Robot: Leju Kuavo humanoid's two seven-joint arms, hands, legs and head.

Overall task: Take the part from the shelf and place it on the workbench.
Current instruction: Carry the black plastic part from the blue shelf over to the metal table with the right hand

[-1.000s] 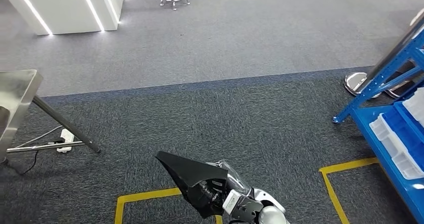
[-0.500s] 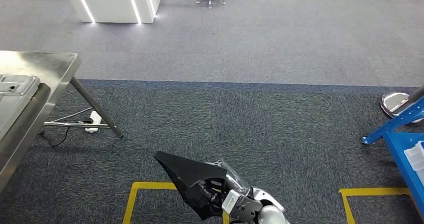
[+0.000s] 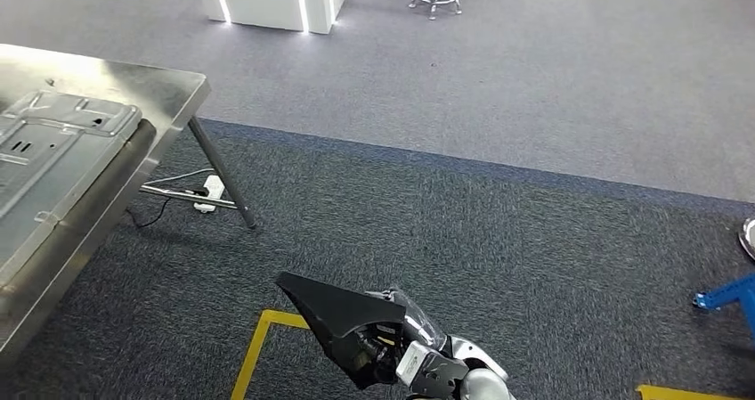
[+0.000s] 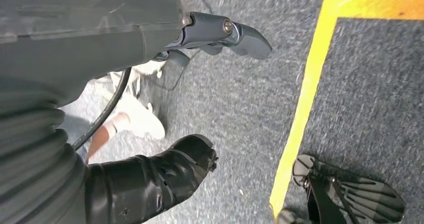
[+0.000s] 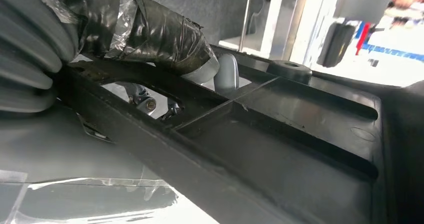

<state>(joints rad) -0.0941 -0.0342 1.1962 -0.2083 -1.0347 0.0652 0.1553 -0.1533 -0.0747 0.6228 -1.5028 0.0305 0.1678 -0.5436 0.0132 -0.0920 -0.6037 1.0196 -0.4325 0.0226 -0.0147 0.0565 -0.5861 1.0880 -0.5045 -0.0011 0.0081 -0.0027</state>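
While gripped by the right hand (image 3: 418,360), fingers (image 5: 155,32) clenched around it: black part (image 3: 338,315), above grey carpet (image 3: 499,231) and yellow floor line (image 3: 254,351). Steel bench (image 3: 107,97) far left. Left hand (image 4: 150,179) released, hanging.

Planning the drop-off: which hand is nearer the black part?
Right. The right hand grips the black part; the left hand hangs over the carpet, holding nothing.

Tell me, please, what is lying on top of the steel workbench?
A grey pressed metal panel lies on the steel workbench. The bench runs past the picture's left edge, so anything further along it cannot be seen.
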